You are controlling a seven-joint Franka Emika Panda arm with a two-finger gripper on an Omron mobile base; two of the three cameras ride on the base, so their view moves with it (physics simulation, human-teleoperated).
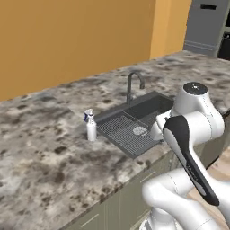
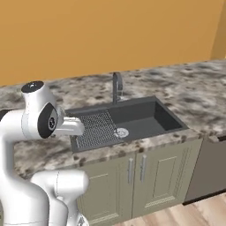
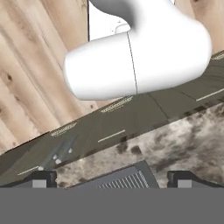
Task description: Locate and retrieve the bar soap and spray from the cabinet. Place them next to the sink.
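The spray (image 1: 90, 126) stands upright on the speckled worktop (image 1: 40, 148), just left of the sink (image 1: 134, 121) and its ribbed drainboard (image 1: 126, 131), apart from the arm. In the hand view the two dark fingers (image 3: 40, 179) sit wide apart with nothing between them, above the near edge of the drainboard (image 3: 124, 180) and worktop (image 3: 192, 140), with base cabinet fronts (image 3: 131, 118) and wooden floor (image 3: 35, 74) beyond. The faucet (image 2: 117, 87) rises at the sink's (image 2: 145, 117) far edge.

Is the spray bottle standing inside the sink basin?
No, in the left base view the spray stands upright on the counter just beside the sink, next to its ribbed drainboard.
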